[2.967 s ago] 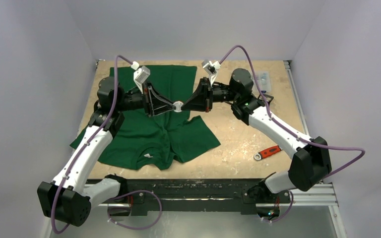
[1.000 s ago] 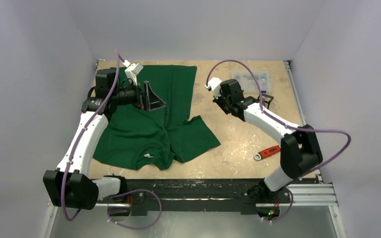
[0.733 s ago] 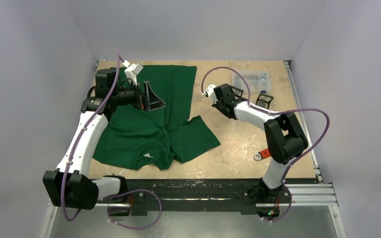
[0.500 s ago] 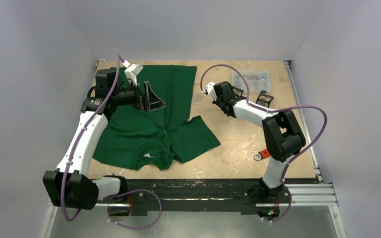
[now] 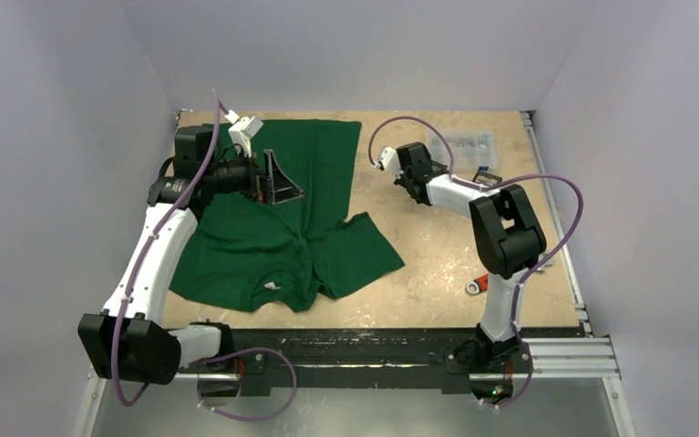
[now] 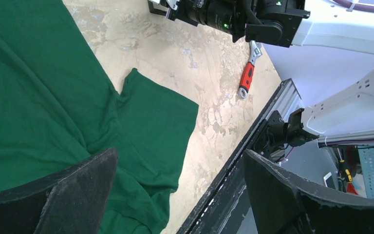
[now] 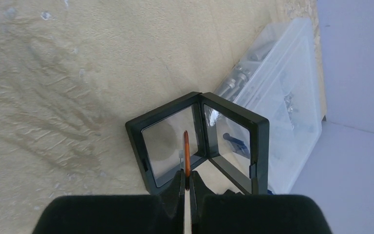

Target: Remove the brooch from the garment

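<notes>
The garment (image 5: 273, 237), a dark green T-shirt, lies spread over the left half of the table and shows below my left gripper in its wrist view (image 6: 39, 97). My left gripper (image 5: 278, 177) hovers over its upper part, open wide with nothing between its fingers (image 6: 177, 161). My right gripper (image 7: 186, 175) is shut on the brooch (image 7: 186, 151), seen edge-on as a thin orange disc. It holds the brooch just in front of an open black display case (image 7: 135, 146). In the top view the right gripper (image 5: 432, 168) is away from the garment, partly hidden by its own arm.
The black case (image 5: 487, 180) stands at the back right, next to a clear plastic box (image 5: 462, 143) of small parts (image 7: 282, 117). A red-handled wrench (image 6: 247, 78) lies near the front right, partly behind the right arm (image 5: 480, 284). Metal rails edge the table.
Both grippers met over the garment three seconds ago. Since then the left drew back, and the right arm has swung right toward the black case with the brooch, its elbow folding inward.
</notes>
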